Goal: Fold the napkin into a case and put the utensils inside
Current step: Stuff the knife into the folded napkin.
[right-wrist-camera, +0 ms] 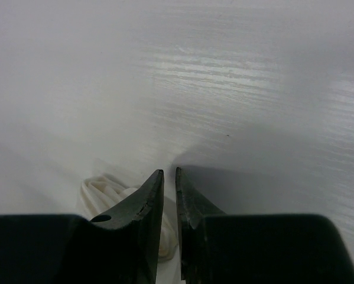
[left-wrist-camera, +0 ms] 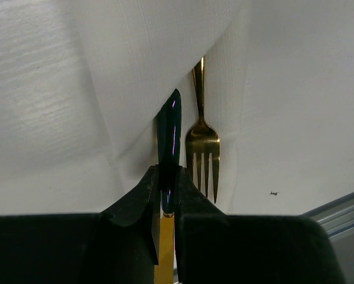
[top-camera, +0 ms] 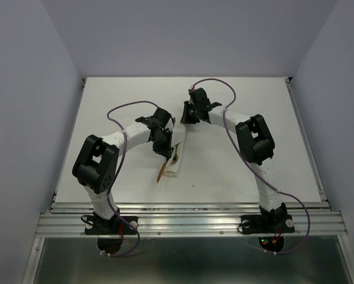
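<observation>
The napkin (top-camera: 180, 144) lies folded into a narrow white case in mid-table, its open fold filling the left wrist view (left-wrist-camera: 106, 71). My left gripper (top-camera: 163, 148) (left-wrist-camera: 168, 171) is shut on a knife (left-wrist-camera: 168, 127) with a dark handle and a gold blade (top-camera: 161, 173); the handle tip sits at the fold's opening. A gold fork (left-wrist-camera: 202, 145) (top-camera: 175, 158) lies beside it, its handle under the fold and its tines out. My right gripper (top-camera: 187, 116) (right-wrist-camera: 169, 171) is at the case's far end, its jaws nearly closed on bunched white cloth (right-wrist-camera: 109, 192).
An aluminium rail (top-camera: 188, 219) runs along the table's near edge and shows in the left wrist view (left-wrist-camera: 342, 213). Purple cables (top-camera: 120, 109) loop over both arms. White walls stand on three sides of the table (top-camera: 253, 171).
</observation>
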`<action>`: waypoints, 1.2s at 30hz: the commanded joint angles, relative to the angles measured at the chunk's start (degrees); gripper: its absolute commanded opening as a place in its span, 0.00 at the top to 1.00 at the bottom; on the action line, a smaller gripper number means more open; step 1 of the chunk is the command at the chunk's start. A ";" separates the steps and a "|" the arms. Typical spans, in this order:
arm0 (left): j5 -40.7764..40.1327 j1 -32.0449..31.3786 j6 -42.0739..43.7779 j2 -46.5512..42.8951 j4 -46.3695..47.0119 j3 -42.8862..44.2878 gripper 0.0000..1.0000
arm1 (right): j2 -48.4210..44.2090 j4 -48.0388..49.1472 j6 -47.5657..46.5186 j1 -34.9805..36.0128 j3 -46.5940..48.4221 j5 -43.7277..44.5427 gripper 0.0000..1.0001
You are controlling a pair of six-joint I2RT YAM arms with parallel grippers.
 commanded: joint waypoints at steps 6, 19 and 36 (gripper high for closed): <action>-2.97 -0.27 -3.12 3.74 0.76 6.51 1.00 | -2.19 5.97 2.73 -0.14 -4.02 -3.72 0.81; -6.49 -0.18 -3.12 6.20 0.41 10.82 1.00 | -6.06 9.14 4.14 -0.14 -10.09 -5.39 0.81; -8.51 -0.36 -0.66 4.63 -2.84 10.56 0.59 | -7.11 9.67 4.40 -0.14 -11.76 -5.48 0.81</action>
